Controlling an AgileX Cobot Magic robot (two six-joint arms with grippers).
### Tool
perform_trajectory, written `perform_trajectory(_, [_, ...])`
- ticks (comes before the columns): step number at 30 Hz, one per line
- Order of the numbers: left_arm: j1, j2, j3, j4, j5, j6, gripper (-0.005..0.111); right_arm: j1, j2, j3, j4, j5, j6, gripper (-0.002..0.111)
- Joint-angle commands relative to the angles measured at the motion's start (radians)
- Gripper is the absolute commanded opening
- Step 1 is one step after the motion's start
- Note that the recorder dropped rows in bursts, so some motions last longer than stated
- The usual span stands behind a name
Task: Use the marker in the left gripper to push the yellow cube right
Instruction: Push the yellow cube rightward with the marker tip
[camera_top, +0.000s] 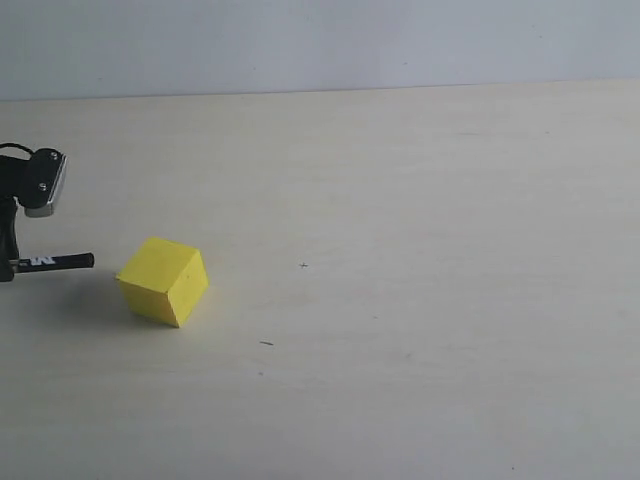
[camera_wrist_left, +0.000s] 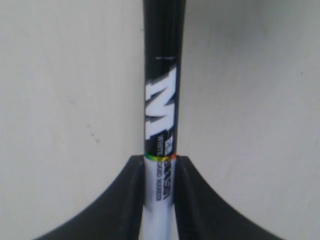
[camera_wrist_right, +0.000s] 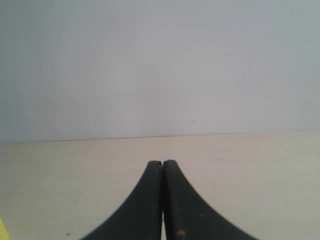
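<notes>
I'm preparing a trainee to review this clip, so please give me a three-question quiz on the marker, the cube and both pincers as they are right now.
1. True or false: the marker touches the yellow cube.
2. Pick one. The left pincer is: A) open and empty; B) shut on the marker; C) shut on the cube.
3. In one word, are the jaws of the right pincer open or shut?

Key:
1. False: bare table shows between the marker's tip and the cube.
2. B.
3. Shut, with nothing between them.
</notes>
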Motion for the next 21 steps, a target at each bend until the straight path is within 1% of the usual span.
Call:
perform_trajectory(1, [-0.033,0.0,-0.001,-0.02,0.023,-0.003,0.0,0.001,-0.006,0.004,-0.005,-0.003,-0.003,0.0])
perform_trajectory(3, [-0.071,0.0,-0.001,-0.036,0.036,-0.003,0.0,0.001,-0.006,0.004,-0.005,-0.003,-0.003,0.0])
perform_trajectory(6, [-0.156,0.0,-0.001,-0.09,0.041,-0.003,0.0,0.001,-0.006,0.004,-0.005,-0.003,-0.003,0.0])
perform_trajectory(7, [-0.199,0.0,-0.001,-0.095,0.041,-0.003,0.0,0.001,-0.006,0.004,-0.005,-0.003,-0.003,0.0])
perform_trajectory(10, [-0.266,0.0,-0.001,-0.083,0.035,-0.003,0.0,0.001,-0.006,0.004,-0.005,-0.003,-0.003,0.0])
perform_trajectory(12, [-0.271,0.0,-0.001,-0.083,0.024,-0.016,0.0,0.001,-0.006,0.004,-0.005,-0.003,-0.003,0.0])
perform_trajectory(15, [-0.238,0.0,-0.001,-0.083,0.032,-0.033,0.0,0.001,-0.006,0.004,-0.005,-0.003,-0.003,0.0])
perform_trajectory(19, [-0.178,0.0,-0.001,-0.083,0.111,-0.052,0.0,0.001,-0.006,0.004,-0.005,-0.003,-0.003,0.0])
perform_trajectory(21, [-0.162,0.0,-0.001,-0.081,0.151,-0.052,0.0,0.001,-0.006,0.004,-0.005,-0.003,-0.003,0.0])
